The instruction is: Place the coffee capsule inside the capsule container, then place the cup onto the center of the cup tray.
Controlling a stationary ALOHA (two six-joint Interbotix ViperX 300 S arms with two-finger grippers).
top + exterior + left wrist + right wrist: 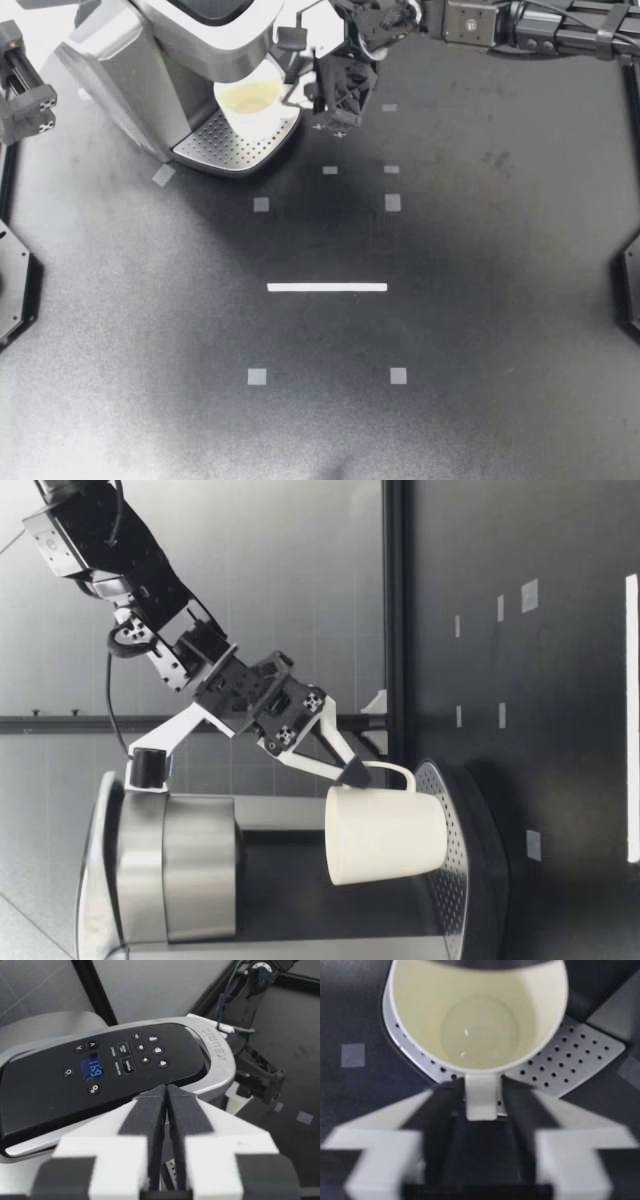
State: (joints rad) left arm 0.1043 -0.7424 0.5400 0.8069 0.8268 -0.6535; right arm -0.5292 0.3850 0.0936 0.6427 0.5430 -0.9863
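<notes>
**My right gripper (308, 92) opening around the cup's handle at the coffee machine (150, 70).**

In the right wrist view the right gripper (481, 1105) has its two dark pads (442, 1110) on either side of the white handle (481, 1097), about half open; the cup (480, 1015) lies straight ahead of the fingers, mouth open to the camera, over the perforated cup tray (580, 1060). In the low view the fingertip of the right gripper (352, 772) meets the handle (395, 768); the cup (385, 835) tilts slightly beneath the machine's overhanging head, its base at the cup tray (455, 810), touching or not I cannot tell. My left gripper (166, 1090) hangs above the machine's black control panel (100, 1065), fingers pressed pad to pad; a white strip (327, 287) lies on the table (500, 330), well apart from the machine.
</notes>
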